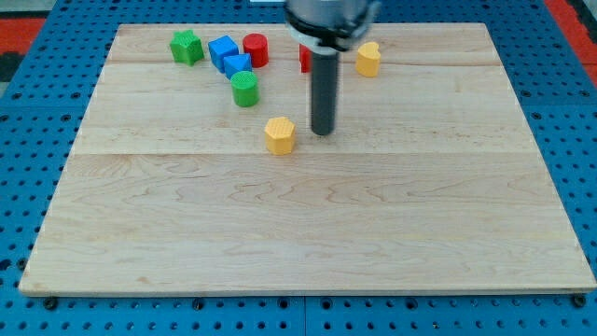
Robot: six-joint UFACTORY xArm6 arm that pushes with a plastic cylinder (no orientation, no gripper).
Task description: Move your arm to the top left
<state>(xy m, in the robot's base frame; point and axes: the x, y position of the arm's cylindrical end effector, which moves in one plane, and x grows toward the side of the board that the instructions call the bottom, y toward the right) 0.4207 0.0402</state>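
Straight dark rod, long axis upright; my tip on pale wooden tabletop, at 3 o'clock beside yellow hexagonal block; no hand fitted.

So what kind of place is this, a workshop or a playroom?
Most likely a robotics lab test bench: a wooden board lies on a blue perforated surface, small blocks like the yellow block are scattered on it, and my tip rests beside that one.

Straight dark grey rod under wider silver-grey cylindrical mount; my tip blunt.
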